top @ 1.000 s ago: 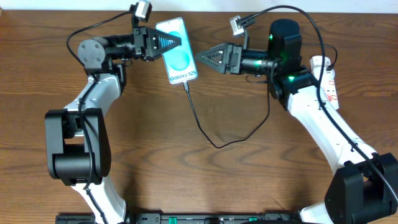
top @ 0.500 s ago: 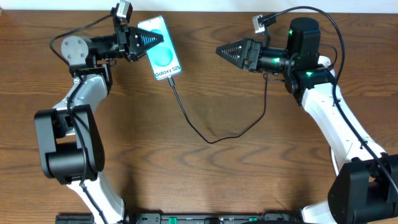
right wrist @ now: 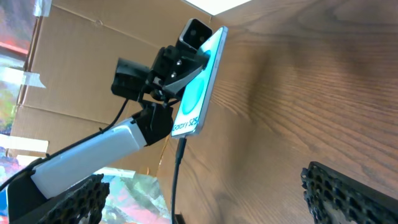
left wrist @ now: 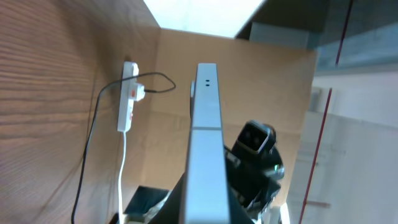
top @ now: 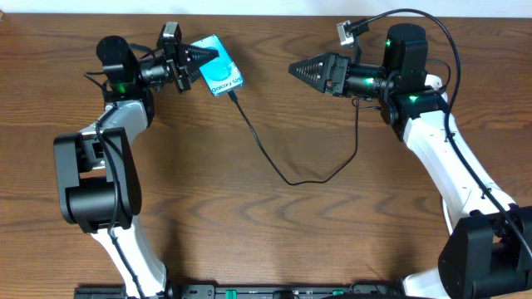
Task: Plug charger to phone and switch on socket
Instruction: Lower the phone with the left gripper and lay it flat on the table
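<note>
On the wooden counter (top: 249, 241), the socket (left wrist: 126, 99) showed only in the left wrist view, far off, its switches too small to read. The right tool (top: 296, 68) hung spread wide, empty. The left tool (top: 209, 58) pinched the tilted phone (top: 223, 76) above the counter; the charger (top: 288, 181) met its lower edge, its far end hidden behind the right arm (top: 440, 158).
</note>
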